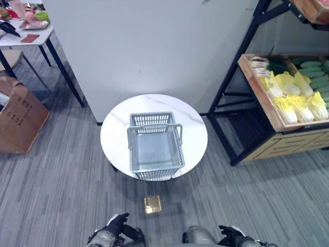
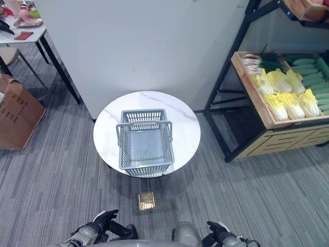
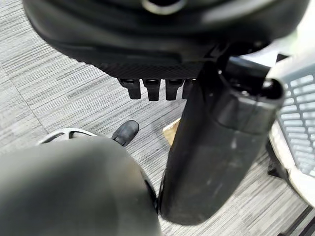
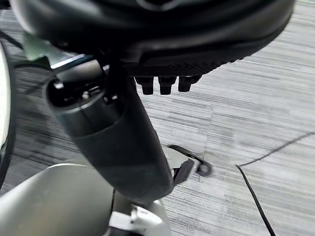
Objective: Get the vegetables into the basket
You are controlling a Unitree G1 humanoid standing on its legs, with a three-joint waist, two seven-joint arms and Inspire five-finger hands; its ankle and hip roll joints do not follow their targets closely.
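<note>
A round white marbled surface (image 1: 193, 135) stands on grey striped carpet (image 1: 61, 195) just in front of a pale wall panel (image 1: 154, 46). A grey plastic basket (image 1: 154, 145) sits on it, empty, its handle lying across the top. On the floor just this side of the surface lies a small tan square (image 1: 152, 204).

To the right of the basket, well apart from it, a black-framed rack (image 1: 234, 87) holds a wooden crate (image 1: 267, 105) tilted toward the room. The vegetables are all in that crate: yellow-leaved cabbages (image 1: 295, 100), green cucumbers (image 1: 314, 72) and spring onions (image 1: 267, 64) at its far end.

Left of the basket, a cardboard box (image 1: 18, 116) rests on the carpet, and beyond it a white table (image 1: 25, 38) carries assorted items.

The left hand (image 1: 115, 229) and right hand (image 1: 234, 235) hang low, nearer than the surface, holding nothing. In the wrist views each hand's fingers (image 3: 152, 88) point down, relaxed and side by side.
</note>
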